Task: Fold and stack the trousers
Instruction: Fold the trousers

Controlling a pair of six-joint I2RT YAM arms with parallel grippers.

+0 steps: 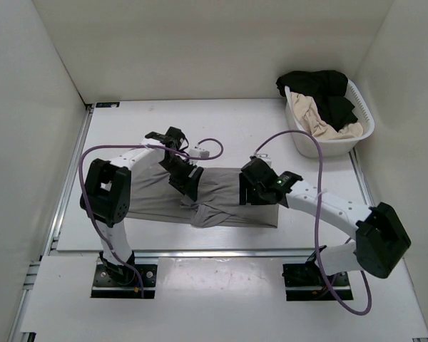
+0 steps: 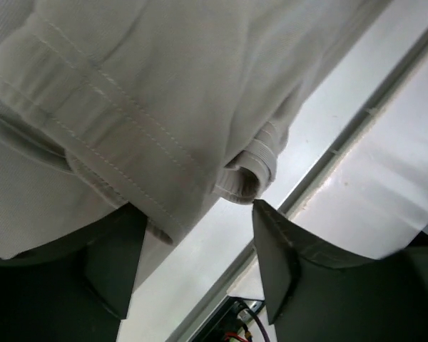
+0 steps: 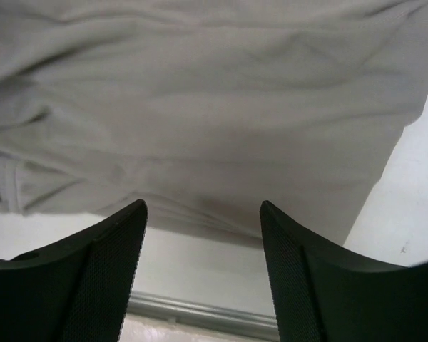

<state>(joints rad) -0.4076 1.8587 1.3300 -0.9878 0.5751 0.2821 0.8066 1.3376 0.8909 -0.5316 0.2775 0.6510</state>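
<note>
The trousers (image 1: 217, 198) lie spread and partly bunched on the table (image 1: 164, 135), directly beneath both end effectors. I find the left end effector (image 2: 198, 206) released, its jaws standing apart. A stitched hem of the grey cloth sits just ahead of it and rests against one finger (image 2: 114, 263). The right end effector (image 3: 203, 204) is likewise released, with cloth just beyond its fingertips and bare table between them. A white basket (image 1: 364, 132) holding black and cream garments stands well beyond the right end effector, to its right.

On table (image 1: 128, 135) centre, trousers (image 1: 215, 191); basket (image 1: 364, 135) far right, garments (image 1: 328, 107) inside.
</note>
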